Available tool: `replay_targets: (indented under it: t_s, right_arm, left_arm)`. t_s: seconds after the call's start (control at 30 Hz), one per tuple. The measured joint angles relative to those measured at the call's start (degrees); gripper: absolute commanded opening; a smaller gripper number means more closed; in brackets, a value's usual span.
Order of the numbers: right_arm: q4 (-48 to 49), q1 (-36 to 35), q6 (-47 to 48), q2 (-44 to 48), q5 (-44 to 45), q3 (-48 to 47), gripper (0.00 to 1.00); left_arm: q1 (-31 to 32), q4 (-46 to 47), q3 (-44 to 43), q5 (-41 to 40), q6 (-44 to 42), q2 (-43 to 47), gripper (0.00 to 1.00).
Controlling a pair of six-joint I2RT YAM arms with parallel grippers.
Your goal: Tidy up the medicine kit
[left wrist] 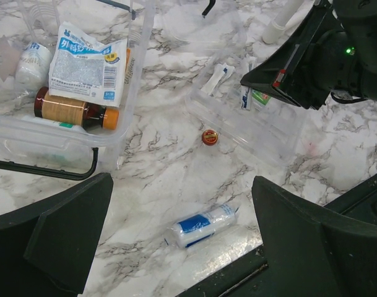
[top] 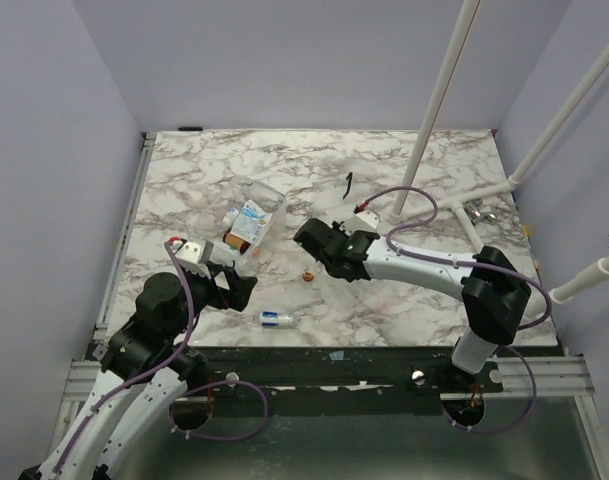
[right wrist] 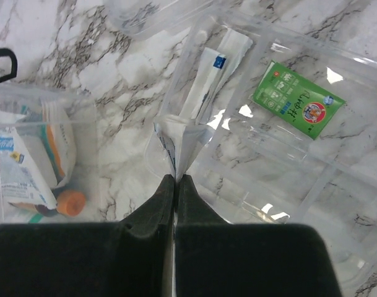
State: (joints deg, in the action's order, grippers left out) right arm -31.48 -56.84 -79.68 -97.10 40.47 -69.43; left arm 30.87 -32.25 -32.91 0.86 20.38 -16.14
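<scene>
**Q:** Your right pincer [right wrist: 176,178], what state?

**A:** Pressed together, pinching the edge of a thin white sachet [right wrist: 168,137]. The sachet stands on edge over the clear tray [left wrist: 272,133], about the middle of the table [top: 434,160]. You cannot tell from the wrist view whether its lower edge touches the tray floor.

**Q:** Anything else in that tray?

**A:** Three pieces, all lying flat. A green sachet [right wrist: 298,99] sits apart from the pinched one. Two long white sachets, one with a blue mark [right wrist: 210,77], lie just beside it.

**Q:** And your left pincer?

**A:** Your left pincer [left wrist: 181,185] is spread wide and gripping nothing. It hovers above the table toward the near left corner.

**Q:** Loose items?

**A:** A blue-and-white roll [left wrist: 202,224] lies on its side close to the near edge. In the left wrist view it shows between the spread fingers, lower down on the table. A loose orange cap [left wrist: 209,137] sits on bare table between the roll and the tray, touching neither.

**Q:** The bin?

**A:** The clear bin [left wrist: 27,145], black handle folded down, stands beside the tray on the side toward the left edge. Inside, a brown bottle [left wrist: 67,110] with an orange top lies on its side. A blue-and-white packet [left wrist: 86,62] lies partly over the bottle, and a white bottle [left wrist: 30,62] sits next to the packet.
</scene>
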Motion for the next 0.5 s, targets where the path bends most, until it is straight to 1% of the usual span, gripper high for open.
replay_targets:
  t_s: [0.07, 0.2, 0.5]
  right_arm:
    - [-2.67, 0.24, -5.97, -1.07, 1.11, -0.87, 0.01]
    - [-5.38, 0.98, -13.62, -2.86, 2.16, -1.7, 0.01]
    - [-5.6, 4.15, -21.4, -5.25, 2.1, -1.75, 0.01]
  left_arm:
    - [0.0, 0.0, 0.0, 0.0, 0.0, 0.15, 0.98]
    - [0.0, 0.0, 0.0, 0.04, 0.0, 0.35, 0.98]
    - [0.0, 0.0, 0.04, 0.07, -0.02, 0.81, 0.98]
